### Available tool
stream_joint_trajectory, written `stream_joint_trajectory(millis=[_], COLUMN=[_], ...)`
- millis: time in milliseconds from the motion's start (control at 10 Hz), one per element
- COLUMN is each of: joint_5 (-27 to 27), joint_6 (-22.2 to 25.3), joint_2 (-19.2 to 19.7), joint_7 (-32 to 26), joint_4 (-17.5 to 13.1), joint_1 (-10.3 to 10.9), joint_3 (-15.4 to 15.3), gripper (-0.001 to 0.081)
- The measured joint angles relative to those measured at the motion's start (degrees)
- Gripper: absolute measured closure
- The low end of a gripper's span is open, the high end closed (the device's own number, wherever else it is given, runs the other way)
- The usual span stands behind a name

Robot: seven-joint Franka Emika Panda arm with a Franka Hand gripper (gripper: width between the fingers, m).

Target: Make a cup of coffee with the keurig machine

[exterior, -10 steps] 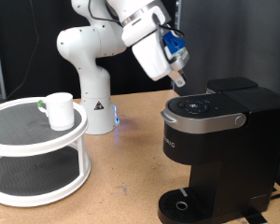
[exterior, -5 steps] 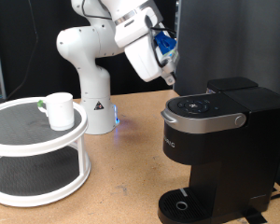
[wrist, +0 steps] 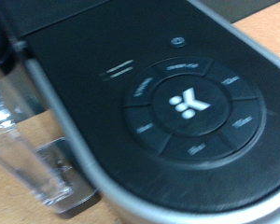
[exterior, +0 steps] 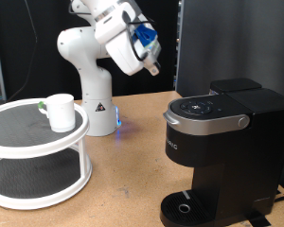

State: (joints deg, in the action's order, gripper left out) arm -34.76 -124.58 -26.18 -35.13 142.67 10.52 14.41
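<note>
The black keurig machine [exterior: 222, 151] stands at the exterior view's right, its lid down, with the round button panel [exterior: 197, 107] on top. The wrist view is filled by that button panel [wrist: 189, 105] and my gripper's clear fingers beside it. The white cup [exterior: 60, 111] sits on the top tier of a white round rack [exterior: 38, 142] at the exterior view's left. My gripper [exterior: 153, 66] hangs in the air above and to the left of the machine, apart from it, with nothing seen between its fingers.
The white robot base [exterior: 90, 90] stands behind the rack on the wooden table [exterior: 123, 180]. A dark panel [exterior: 232, 43] rises behind the machine. The machine's drip base [exterior: 185, 206] has nothing on it.
My gripper has lifted off from just above the machine's button panel and swung up and to the exterior view's left. The cup and the machine have not moved.
</note>
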Motion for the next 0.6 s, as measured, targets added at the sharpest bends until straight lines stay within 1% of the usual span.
stream_joint_trajectory(millis=[100, 200, 300, 400, 500, 600], joint_5=[0.38, 0.37, 0.41, 1.29, 2.31, 4.11], joint_6=[1.83, 0.85, -0.36, -2.57, -4.26, -4.11], joint_2=[-1.7, -1.52, -1.33, -1.43, -1.84, -2.71], joint_7=[-0.33, 0.36, 4.88, 10.58, 14.41, 15.92], joint_4=[0.64, 0.71, 1.01, 1.76, 2.69, 3.44], joint_1=[-0.3, -0.3, -0.74, -1.93, -3.24, -4.42], joint_3=[0.67, 0.53, -0.05, -1.39, -2.54, -2.86], gripper=[0.0799, 0.0799, 0.0799, 0.0799, 0.0799, 0.0799])
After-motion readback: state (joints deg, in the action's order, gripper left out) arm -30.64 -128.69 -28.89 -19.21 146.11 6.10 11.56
